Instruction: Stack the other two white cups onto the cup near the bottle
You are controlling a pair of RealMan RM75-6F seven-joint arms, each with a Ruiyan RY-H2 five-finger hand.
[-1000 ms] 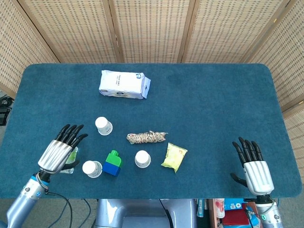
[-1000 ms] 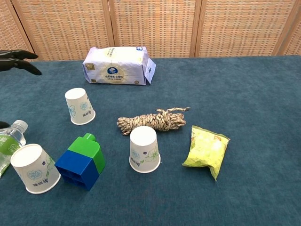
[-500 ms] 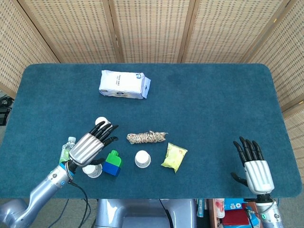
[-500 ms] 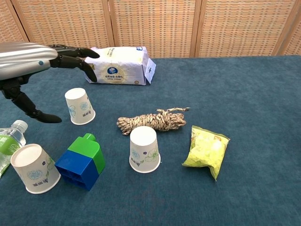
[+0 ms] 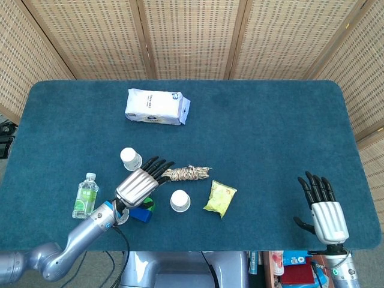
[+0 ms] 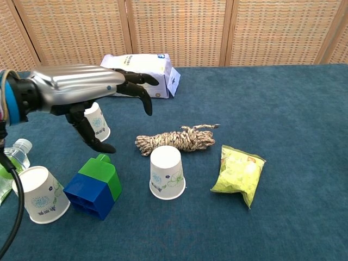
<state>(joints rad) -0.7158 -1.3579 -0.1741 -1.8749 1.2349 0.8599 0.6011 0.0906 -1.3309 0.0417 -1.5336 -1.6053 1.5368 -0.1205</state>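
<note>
Three white cups are counted on the blue desk (image 6: 293,98). Nearest, at the lower left of the chest view, one cup (image 6: 41,194) stands with its mouth down, just beside the single bottle (image 5: 86,195), which lies at the left edge of that view. A second cup (image 6: 167,172) is seen upside down in the lower middle, and a third cup (image 6: 97,122), also upside down, stands further back at the left, partly hidden behind the left hand.

Between the first two cups one blue and green block (image 6: 94,185) is placed. At the lower right of the middle, one yellow-green packet (image 6: 237,173) lies flat. Behind the middle cup one bundle of rope (image 6: 176,139) is laid.

The left hand (image 5: 139,183) is held above the block, its fingers (image 6: 137,89) spread and stretched forward, and nothing is held in it. The right hand (image 5: 327,217) is seen at the lower right of the head view, well apart from all things, fingers spread and empty.

Farthest, one white package (image 5: 156,107) lies at the upper left.
</note>
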